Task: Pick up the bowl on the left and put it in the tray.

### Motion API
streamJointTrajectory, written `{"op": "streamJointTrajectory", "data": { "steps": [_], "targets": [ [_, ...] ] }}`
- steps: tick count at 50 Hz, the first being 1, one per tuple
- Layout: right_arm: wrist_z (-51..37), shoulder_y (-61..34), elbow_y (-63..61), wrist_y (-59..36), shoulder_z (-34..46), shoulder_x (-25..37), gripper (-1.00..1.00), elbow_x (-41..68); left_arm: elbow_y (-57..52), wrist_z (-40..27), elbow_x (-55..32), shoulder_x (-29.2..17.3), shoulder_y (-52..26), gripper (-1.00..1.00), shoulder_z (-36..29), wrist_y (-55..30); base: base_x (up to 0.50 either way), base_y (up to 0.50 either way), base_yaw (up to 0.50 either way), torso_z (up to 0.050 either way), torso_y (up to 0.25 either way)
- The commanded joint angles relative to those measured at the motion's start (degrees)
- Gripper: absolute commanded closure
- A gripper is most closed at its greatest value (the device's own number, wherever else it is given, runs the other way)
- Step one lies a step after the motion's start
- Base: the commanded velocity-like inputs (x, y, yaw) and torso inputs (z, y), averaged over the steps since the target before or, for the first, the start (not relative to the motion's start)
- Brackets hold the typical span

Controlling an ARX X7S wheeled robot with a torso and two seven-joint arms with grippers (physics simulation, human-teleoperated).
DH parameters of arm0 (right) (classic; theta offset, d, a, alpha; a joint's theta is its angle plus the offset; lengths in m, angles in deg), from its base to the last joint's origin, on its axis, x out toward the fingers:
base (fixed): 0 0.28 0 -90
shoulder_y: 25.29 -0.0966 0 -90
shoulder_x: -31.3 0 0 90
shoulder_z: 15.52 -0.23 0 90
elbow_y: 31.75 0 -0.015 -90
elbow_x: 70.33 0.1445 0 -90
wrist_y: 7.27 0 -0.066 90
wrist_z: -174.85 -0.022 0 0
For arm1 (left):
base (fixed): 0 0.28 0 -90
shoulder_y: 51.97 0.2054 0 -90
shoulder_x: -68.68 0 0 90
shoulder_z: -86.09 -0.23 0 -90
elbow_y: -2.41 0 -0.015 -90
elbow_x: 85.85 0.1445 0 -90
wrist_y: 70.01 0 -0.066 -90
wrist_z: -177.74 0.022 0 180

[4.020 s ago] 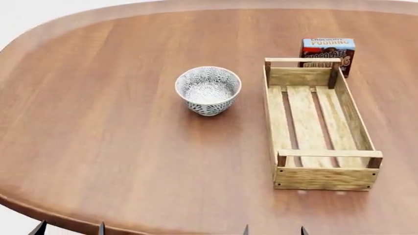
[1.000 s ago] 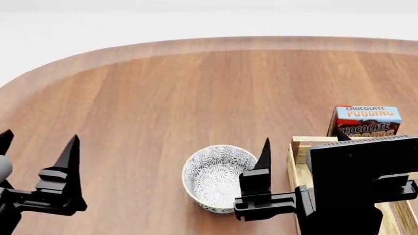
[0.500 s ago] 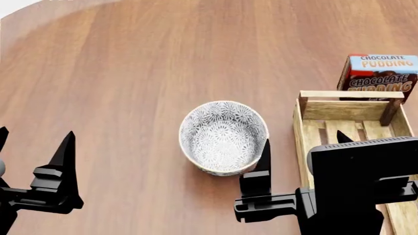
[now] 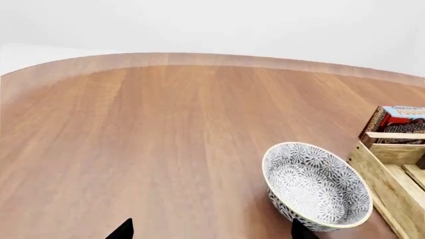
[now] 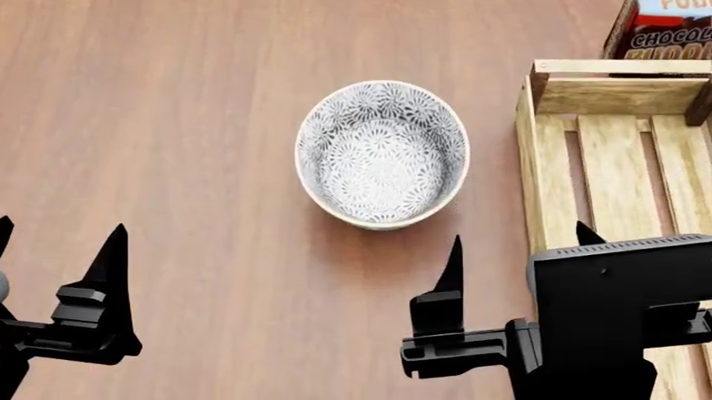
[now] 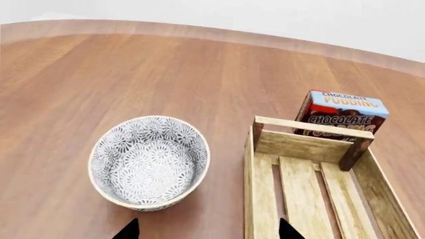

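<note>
The bowl, white with a grey-blue floral pattern, stands upright on the wooden table, just left of the tray, a light-wood slatted crate. My right gripper is open and empty on the near side of the bowl, its fingers straddling the tray's left wall. Far off to the bowl's near left, my left gripper is also open and empty. The right wrist view shows the bowl and the tray ahead of the right gripper. The left wrist view has the bowl ahead and to one side of the left gripper.
A chocolate pudding box stands right behind the tray's far end; the wrist views show this box too. The table is bare brown wood to the left of the bowl, and its curved far edge appears in the wrist views.
The head view has swung down over the table, so the bowl, tray and box sit higher in it. Both grippers, only just showing at the bottom edge 4 s ago, hold their places in view, open.
</note>
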Motion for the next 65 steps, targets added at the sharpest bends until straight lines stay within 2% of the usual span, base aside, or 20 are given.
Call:
{"op": "streamJointTrajectory", "data": {
  "steps": [1,10,16,23,24,26,41,53,65],
  "targets": [
    [-0.43,0.37,0.12,1.38,1.12,0.7,-1.0,-0.49,0.24,-0.24,-0.16,-0.23,0.04,-1.0,-0.14,0.34,0.0,0.0,0.0,0.007,-0.25],
    [1.16,-0.78,3.18,5.72,6.13,4.96,-1.0,-3.44,0.48,-0.51,0.97,-0.44,0.72,-1.0,-0.89,1.52,0.0,0.0,0.0,0.003,-0.095],
    [5.67,-8.02,12.1,10.37,16.72,11.13,-1.0,-8.74,1.14,-0.45,1.68,-0.47,1.3,-1.0,-1.44,2.48,0.0,0.0,0.0,0.0,0.0],
    [11.86,-15.56,19.24,14.35,25.81,14.48,-1.0,-11.84,2.37,-0.22,1.91,-0.32,2.25,-1.0,-1.37,3.59,0.0,0.0,0.0,0.0,0.0],
    [14.09,-17.55,21.47,17.43,30.66,16.0,-1.0,-14.63,2.7,-0.13,1.95,-0.28,2.49,-1.0,-1.26,3.86,0.0,0.0,0.0,0.0,0.0],
    [16.05,-19.58,25.09,20.57,35.05,16.46,-1.0,-17.31,3.1,0.01,2.22,-0.26,3.04,-1.0,-1.32,4.43,0.0,0.0,0.0,0.0,0.0],
    [26.81,-33.28,47.37,36.62,55.29,13.13,-1.0,-31.21,5.24,1.05,3.19,-0.5,5.44,-1.0,-1.41,7.43,0.0,0.0,0.0,0.0,0.0],
    [30.87,-37.34,63.02,44.01,61.76,6.85,-1.0,-34.06,5.76,1.02,2.72,-0.74,5.69,-1.0,-0.74,8.0,0.0,0.0,0.0,0.0,0.0],
    [31.45,-39.27,74.84,51.17,64.6,1.59,-1.0,-35.43,5.67,0.75,1.89,-1.03,6.0,-1.0,0.04,8.06,0.0,0.0,0.0,0.0,0.0]
  ]
}}
